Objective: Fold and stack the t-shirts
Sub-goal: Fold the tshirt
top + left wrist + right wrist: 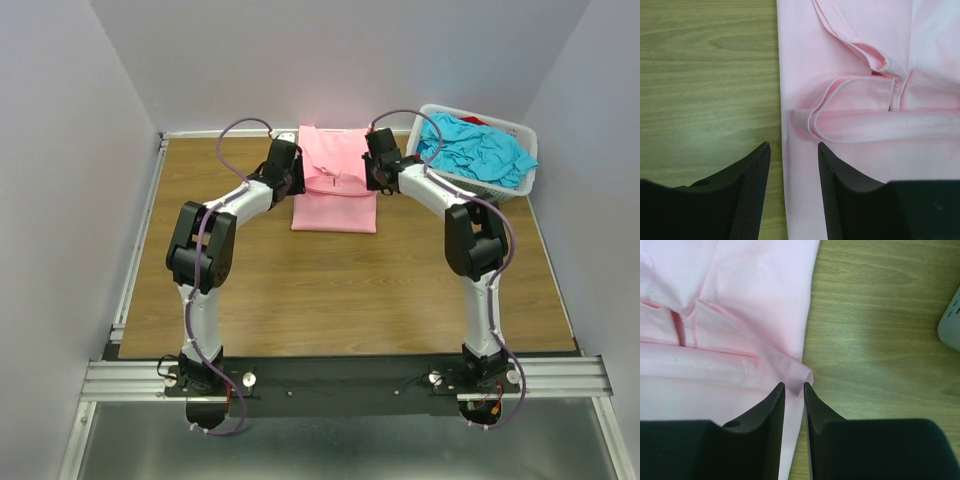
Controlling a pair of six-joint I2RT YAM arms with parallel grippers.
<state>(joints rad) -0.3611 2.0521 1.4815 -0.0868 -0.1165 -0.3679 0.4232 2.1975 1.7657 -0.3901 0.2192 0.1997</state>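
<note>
Two black grippers sit at the far middle of the wooden table [330, 290], one on each side of a light pink t-shirt [335, 195]. The shirt is smooth, soft cloth, folded into a tall rectangle with straight side edges. A band of cloth is turned over across its middle, and stitched hems show along the folds. In the left wrist view that band ends in a rounded, layered loop near the shirt's left edge.

The left gripper [792, 146] has its jaws spread well apart, straddling that left edge with nothing pinched. One finger is over bare wood and the other is over pink cloth. Its inner pads [752, 192] carry a fine ribbed texture.

The right gripper [793, 385] is at the shirt's right edge. Its jaws are only narrowly parted, and a slim gap shows between them. A small bunched corner of the fold lies just beyond its tips, and the cloth is not clamped.

The table has a matte brown wood grain. At its far right corner stands a white slotted plastic basket [527, 135] with rounded corners. A crumpled turquoise t-shirt [475, 150] is heaped in the basket, and a bit of red cloth [476, 121] shows behind it.
</note>
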